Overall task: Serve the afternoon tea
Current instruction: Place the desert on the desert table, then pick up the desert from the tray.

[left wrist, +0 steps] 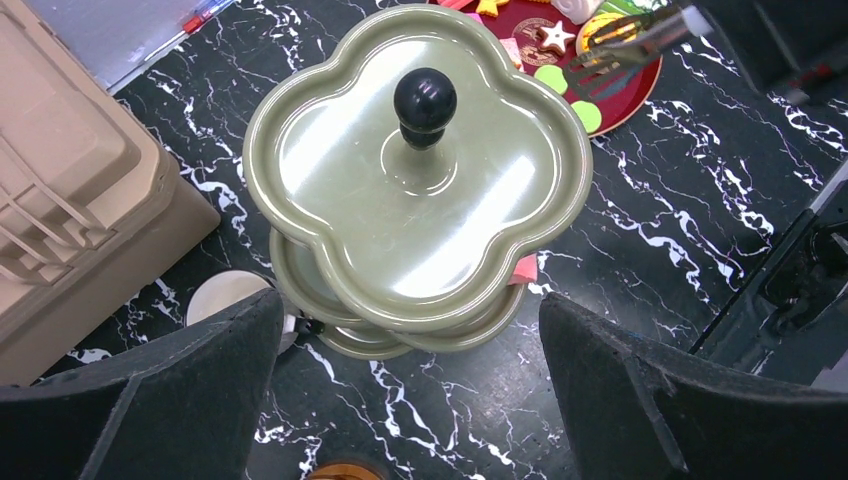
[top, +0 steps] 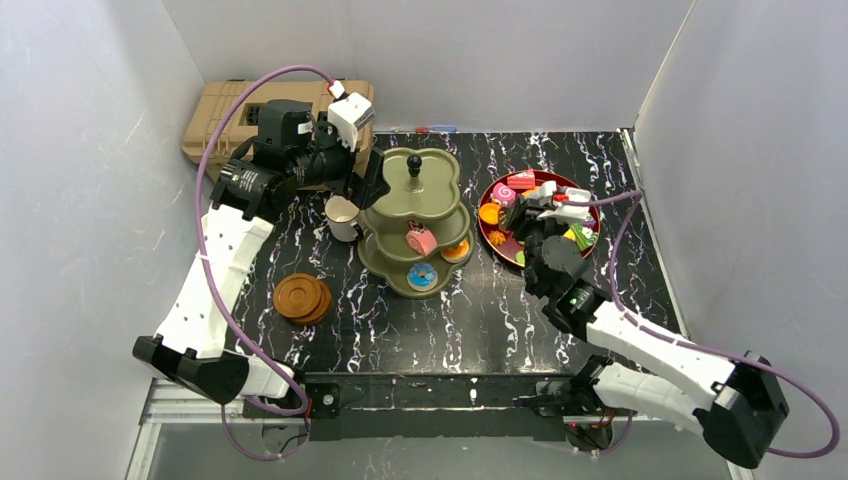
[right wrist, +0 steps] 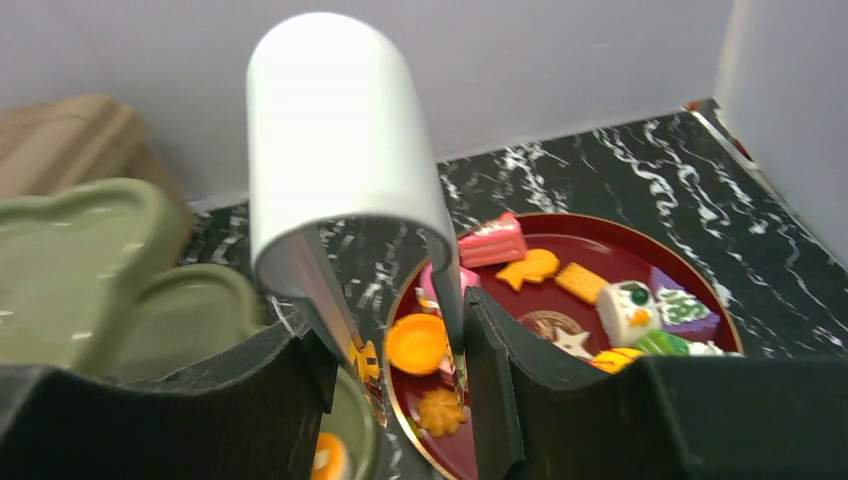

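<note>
The green three-tier stand (top: 430, 190) stands upright near the middle of the desk (top: 480, 320), a little toward the far edge, with its black knob (top: 414, 163) on top. A pink roll (top: 421, 241) lies on its middle tier. An orange cake (top: 455, 251) and a blue-iced ring (top: 422, 277) lie on the lowest tier, on the near side. A white mug (top: 342, 218) sits just beside the stand on its left, and a stack of wooden saucers (top: 302, 297) lies toward the near left corner. The left gripper (top: 368, 188) hangs above the stand's left side, its fingers spread wide and holding nothing. The right gripper (right wrist: 395, 345) is clamped on a pair of tongs (right wrist: 340, 150). Their tips reach down over the red plate (right wrist: 600, 250) of more pastries (right wrist: 530, 267) toward the right edge. A tan toolbox (top: 225, 120) fills the far left corner.
</note>
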`<state>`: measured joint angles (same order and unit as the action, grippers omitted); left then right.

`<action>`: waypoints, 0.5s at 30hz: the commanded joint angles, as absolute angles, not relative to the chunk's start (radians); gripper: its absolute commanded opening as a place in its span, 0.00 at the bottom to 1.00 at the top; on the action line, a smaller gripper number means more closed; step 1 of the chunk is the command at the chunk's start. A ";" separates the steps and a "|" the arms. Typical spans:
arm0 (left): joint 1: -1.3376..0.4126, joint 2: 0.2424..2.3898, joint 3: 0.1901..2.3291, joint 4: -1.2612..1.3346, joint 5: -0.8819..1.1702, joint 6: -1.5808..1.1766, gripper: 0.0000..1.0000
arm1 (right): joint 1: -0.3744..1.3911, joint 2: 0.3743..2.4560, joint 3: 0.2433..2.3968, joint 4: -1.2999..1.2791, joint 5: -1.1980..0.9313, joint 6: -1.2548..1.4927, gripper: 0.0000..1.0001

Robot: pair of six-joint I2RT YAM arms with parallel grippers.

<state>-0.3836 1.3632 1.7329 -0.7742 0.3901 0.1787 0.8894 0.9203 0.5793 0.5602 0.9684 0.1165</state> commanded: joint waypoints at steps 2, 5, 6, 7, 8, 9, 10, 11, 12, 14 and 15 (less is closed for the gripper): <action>-0.384 1.329 1.767 -0.797 0.386 0.176 0.98 | 0.727 1.040 0.642 0.557 0.843 0.211 0.53; -0.384 1.329 1.766 -0.797 0.388 0.176 0.98 | 0.670 1.134 0.652 0.600 0.811 0.226 0.55; -0.384 1.328 1.766 -0.797 0.387 0.178 0.98 | 0.656 1.162 0.659 0.616 0.804 0.230 0.56; -0.383 1.330 1.766 -0.797 0.387 0.178 0.98 | 0.642 1.186 0.660 0.638 0.793 0.233 0.56; -0.383 1.330 1.766 -0.797 0.387 0.179 0.98 | 0.628 1.209 0.660 0.663 0.782 0.231 0.56; -0.383 1.330 1.766 -0.797 0.387 0.180 0.98 | 0.620 1.233 0.662 0.687 0.774 0.228 0.57; -0.383 1.330 1.766 -0.796 0.387 0.181 0.98 | 0.611 1.255 0.670 0.696 0.772 0.228 0.57; -0.383 1.330 1.766 -0.797 0.387 0.183 0.98 | 0.603 1.278 0.682 0.695 0.769 0.231 0.57; -0.383 1.330 1.767 -0.797 0.386 0.185 0.98 | 0.596 1.299 0.692 0.699 0.767 0.235 0.57; -0.383 1.330 1.767 -0.797 0.384 0.188 0.98 | 0.583 1.334 0.699 0.725 0.751 0.243 0.57; -0.383 1.329 1.766 -0.797 0.384 0.189 0.98 | 0.577 1.349 0.702 0.737 0.745 0.248 0.57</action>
